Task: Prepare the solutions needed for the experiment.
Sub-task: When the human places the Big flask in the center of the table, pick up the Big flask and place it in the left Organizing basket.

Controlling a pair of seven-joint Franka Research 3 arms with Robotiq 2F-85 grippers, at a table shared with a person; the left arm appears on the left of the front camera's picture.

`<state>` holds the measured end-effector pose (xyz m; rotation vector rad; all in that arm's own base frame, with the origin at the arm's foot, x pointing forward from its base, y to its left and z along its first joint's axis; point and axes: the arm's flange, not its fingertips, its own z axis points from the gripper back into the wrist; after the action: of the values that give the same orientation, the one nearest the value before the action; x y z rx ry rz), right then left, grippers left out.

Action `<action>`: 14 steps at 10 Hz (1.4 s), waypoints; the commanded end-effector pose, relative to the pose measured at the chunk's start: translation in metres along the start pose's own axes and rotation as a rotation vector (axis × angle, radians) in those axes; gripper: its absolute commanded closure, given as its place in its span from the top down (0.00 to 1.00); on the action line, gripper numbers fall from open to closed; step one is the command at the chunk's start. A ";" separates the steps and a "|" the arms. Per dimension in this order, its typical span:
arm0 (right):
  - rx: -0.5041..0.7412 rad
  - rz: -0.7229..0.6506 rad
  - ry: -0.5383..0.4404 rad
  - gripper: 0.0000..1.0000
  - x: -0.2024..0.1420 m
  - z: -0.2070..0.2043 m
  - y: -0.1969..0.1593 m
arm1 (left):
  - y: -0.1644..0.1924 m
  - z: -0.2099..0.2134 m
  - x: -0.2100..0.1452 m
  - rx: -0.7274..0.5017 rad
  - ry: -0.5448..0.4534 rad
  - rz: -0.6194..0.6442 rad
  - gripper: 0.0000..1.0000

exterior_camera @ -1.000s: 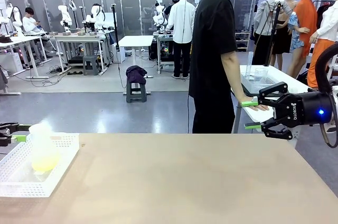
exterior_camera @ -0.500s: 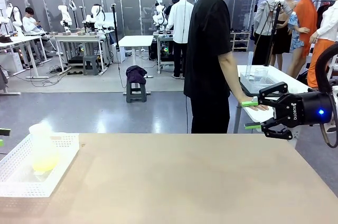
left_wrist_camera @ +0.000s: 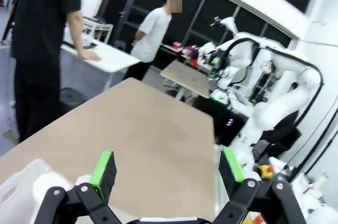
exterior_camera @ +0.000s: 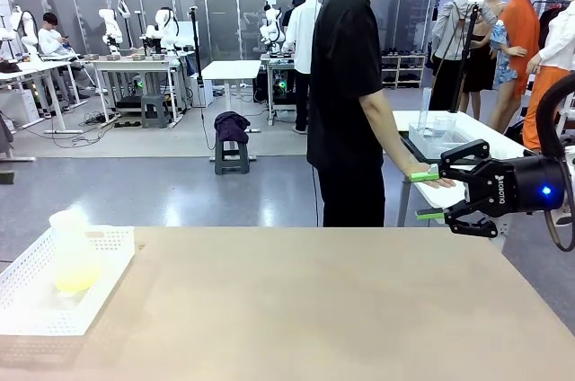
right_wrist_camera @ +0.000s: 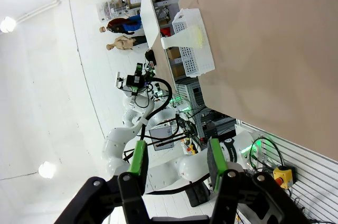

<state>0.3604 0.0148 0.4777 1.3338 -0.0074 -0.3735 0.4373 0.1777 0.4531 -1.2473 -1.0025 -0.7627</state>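
A translucent flask (exterior_camera: 69,235) stands in a white mesh basket (exterior_camera: 106,255) at the table's left edge, with the pale yellow solutions (exterior_camera: 74,279) as a shallow layer in its bottom. In the right wrist view the flask (right_wrist_camera: 177,38) and basket (right_wrist_camera: 194,57) lie far off. My right gripper (exterior_camera: 428,195) hovers above the table's far right edge, jaws apart with nothing between them; its pads (right_wrist_camera: 138,156) frame bare air. My left gripper (left_wrist_camera: 167,167) is open and empty above the basket's corner (left_wrist_camera: 15,191).
A person in black stands at the far side with a hand (exterior_camera: 438,181) resting on a white side table (exterior_camera: 476,134), close behind my right gripper. A clear container (exterior_camera: 438,128) sits on that side table. The wooden tabletop (exterior_camera: 305,309) is wide and bare.
My left gripper has drawn back leftwards, away from the basket and out of the front view. The person has shifted slightly left. My right gripper has not moved.
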 end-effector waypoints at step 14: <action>0.013 -0.022 0.000 0.58 -0.001 0.000 0.003 | 0.034 -0.187 0.024 -0.132 0.051 0.787 1.00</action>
<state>0.3604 0.0149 0.4779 1.3333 -0.0078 -0.3734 0.5153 0.0017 0.4533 -1.5344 -0.3510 -0.2532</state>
